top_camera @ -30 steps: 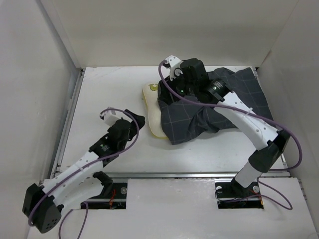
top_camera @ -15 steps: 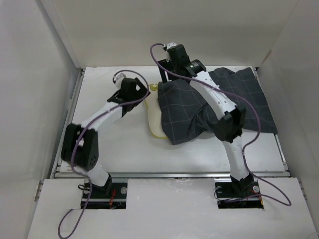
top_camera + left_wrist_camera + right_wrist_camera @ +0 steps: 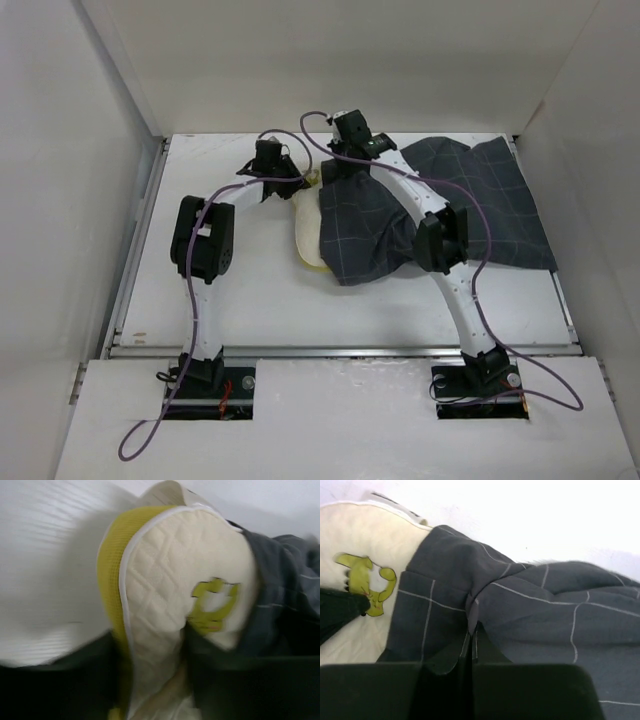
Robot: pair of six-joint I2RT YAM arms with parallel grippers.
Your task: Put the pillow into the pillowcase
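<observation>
The cream quilted pillow (image 3: 305,235) lies mid-table, mostly inside the dark grid-lined pillowcase (image 3: 470,200). Its yellow-banded left edge and far-left corner stick out. My left gripper (image 3: 290,180) is shut on that corner. In the left wrist view the pillow (image 3: 165,580) is squeezed between the left gripper's (image 3: 155,680) dark fingers, with the yellow emblem (image 3: 215,602) just beyond. My right gripper (image 3: 340,162) is at the pillowcase's opening edge beside it. In the right wrist view the right gripper (image 3: 472,635) pinches a fold of pillowcase (image 3: 545,610), next to the bare pillow (image 3: 365,535).
White walls (image 3: 120,100) enclose the table on the left, back and right. The pillowcase's loose end spreads toward the back right corner (image 3: 500,150). Purple cables (image 3: 310,125) loop above both wrists. A raised lip (image 3: 340,350) runs along the table's near edge.
The left arm swung from the near left up to the pillow's far corner and closed on it. The right gripper came down to the pillowcase edge and closed on the fabric.
</observation>
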